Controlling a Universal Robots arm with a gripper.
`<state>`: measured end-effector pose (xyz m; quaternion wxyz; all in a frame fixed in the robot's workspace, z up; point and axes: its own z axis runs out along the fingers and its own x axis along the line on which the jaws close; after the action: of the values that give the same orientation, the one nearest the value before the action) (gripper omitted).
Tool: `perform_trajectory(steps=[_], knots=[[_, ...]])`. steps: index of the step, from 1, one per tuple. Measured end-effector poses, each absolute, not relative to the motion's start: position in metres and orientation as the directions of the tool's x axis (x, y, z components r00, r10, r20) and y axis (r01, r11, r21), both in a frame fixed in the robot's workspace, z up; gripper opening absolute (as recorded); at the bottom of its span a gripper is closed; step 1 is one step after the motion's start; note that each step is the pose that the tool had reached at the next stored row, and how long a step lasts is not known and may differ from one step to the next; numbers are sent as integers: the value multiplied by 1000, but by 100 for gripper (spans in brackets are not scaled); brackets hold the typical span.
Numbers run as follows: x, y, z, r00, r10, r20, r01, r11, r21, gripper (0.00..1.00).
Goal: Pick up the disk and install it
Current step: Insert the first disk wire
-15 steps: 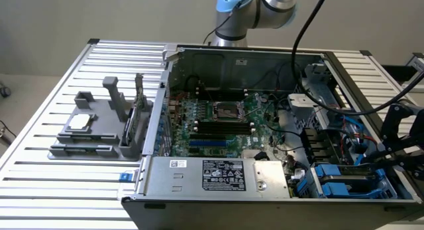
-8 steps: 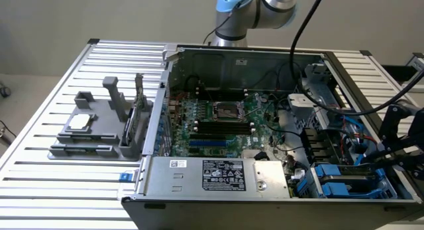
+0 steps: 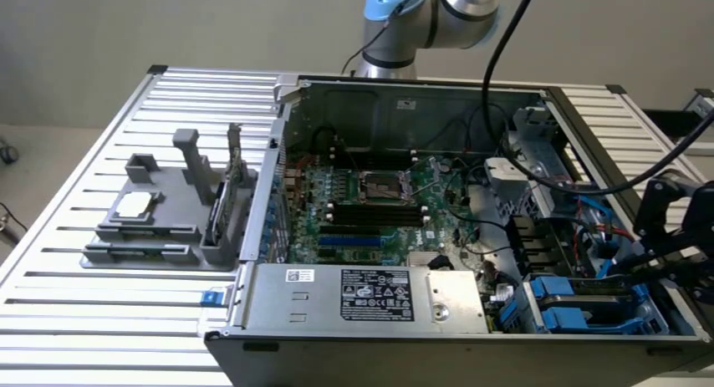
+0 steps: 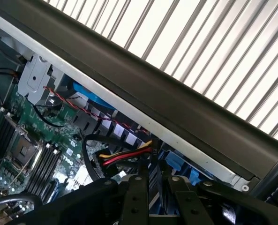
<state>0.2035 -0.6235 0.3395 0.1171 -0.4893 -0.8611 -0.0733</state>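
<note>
In the wrist view my gripper [image 4: 157,185] has its two black fingers [image 4: 138,199] close together, pressed on a narrow blue-edged slab held edge-on, which I take to be the disk [image 4: 157,199]. It hangs over the drive bay corner of the open computer case [image 4: 143,89], just inside the case wall. In the exterior view the black gripper [image 3: 645,257] reaches down at the exterior view's right, above the blue drive bay [image 3: 580,308]. The gripper body hides most of the disk.
The motherboard [image 3: 374,203] lies in the case, with a grey power-supply box [image 3: 369,295] along its near side. Red, yellow and black cables [image 4: 124,157] run close to the fingers. A grey fixture [image 3: 167,220] holding a small silver chip [image 3: 134,205] stands on the slatted table [image 3: 100,320].
</note>
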Motion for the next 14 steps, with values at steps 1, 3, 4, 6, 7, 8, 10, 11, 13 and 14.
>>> perform_trajectory(steps=[1,3,4,6,7,8,10,11,13,14], knots=[[203,-623,339,-494,825,273,860,510,14,23],[203,-623,339,-495,825,272,860,510,18,23],[202,-623,339,-496,825,272,860,510,20,23],[202,-623,339,-497,824,271,860,510,25,23],[202,-623,339,-498,824,270,860,510,28,23],[202,-623,338,-499,824,270,859,510,32,23],[202,-623,338,-500,823,270,859,510,37,23],[202,-623,338,-501,823,269,859,510,40,23],[202,-623,338,-502,822,269,859,510,45,23],[202,-623,337,-503,822,268,859,510,48,23]])
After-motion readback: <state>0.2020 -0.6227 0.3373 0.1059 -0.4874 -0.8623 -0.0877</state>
